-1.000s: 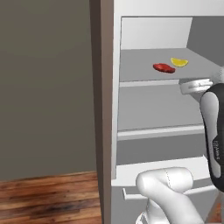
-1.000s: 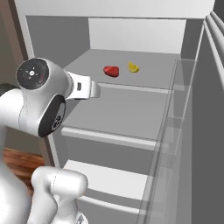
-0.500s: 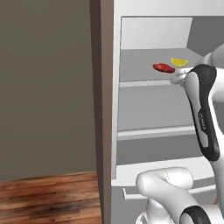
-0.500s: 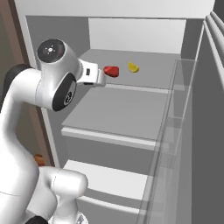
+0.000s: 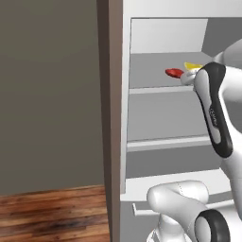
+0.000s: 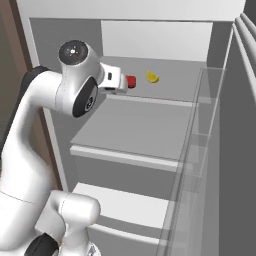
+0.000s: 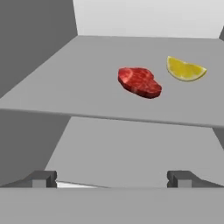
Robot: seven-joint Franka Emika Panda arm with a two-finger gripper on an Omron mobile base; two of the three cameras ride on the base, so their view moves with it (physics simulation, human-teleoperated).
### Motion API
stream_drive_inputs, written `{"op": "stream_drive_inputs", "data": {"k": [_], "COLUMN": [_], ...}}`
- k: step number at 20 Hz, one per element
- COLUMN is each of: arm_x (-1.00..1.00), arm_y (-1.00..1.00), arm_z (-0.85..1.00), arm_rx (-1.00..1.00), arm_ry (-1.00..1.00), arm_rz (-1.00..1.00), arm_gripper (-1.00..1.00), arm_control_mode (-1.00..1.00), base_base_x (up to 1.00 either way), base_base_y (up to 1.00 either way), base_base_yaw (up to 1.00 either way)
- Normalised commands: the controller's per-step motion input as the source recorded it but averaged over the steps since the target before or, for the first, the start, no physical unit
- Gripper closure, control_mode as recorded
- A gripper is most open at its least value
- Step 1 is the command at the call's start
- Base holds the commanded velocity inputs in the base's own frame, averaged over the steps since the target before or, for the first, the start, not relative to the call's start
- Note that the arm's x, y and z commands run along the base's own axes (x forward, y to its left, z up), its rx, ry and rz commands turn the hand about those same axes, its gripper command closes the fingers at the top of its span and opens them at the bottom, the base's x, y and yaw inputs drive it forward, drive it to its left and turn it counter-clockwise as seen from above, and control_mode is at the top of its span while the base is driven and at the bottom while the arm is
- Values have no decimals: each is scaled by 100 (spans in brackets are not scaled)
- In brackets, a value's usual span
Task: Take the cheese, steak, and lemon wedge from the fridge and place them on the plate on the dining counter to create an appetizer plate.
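Jaws spread wide, empty; going for the steak (image 7: 140,82) could bump the lemon wedge (image 7: 185,70) sitting just beside it.

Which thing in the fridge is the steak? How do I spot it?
Look in the open grey fridge at the top shelf. Two small things lie there, side by side. The steak is the flat red slab; the lemon wedge beside it is yellow.

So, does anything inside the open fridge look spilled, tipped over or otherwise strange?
Nothing stands out. The flat red steak and the pale yellow lemon wedge lie apart on the light grey fridge's upper shelf, with no spill around them.
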Motion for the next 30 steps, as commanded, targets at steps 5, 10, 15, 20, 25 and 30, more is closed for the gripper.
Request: {"op": "stream_drive_inputs", "data": {"k": [5,10,15,20,25,30], "arm_x": [43,47,47,46,44,30], "arm_y": [-20,-19,-16,-11,-3,0], "arm_z": [-11,0,0,0,-8,-36], "arm_rx": [0,1,2,0,0,0], "arm_ry": [-5,1,5,0,0,0], "arm_rz": [0,0,0,0,0,0], "arm_gripper": [-100,-100,-100,-100,-100,-100], "arm_control_mode": [-100,-100,-100,-100,-100,-100], "base_base_x": [0,0,0,0,0,0], "base_base_y": [0,0,0,0,0,0], "base_base_yaw": [0,0,0,0,0,0]}}
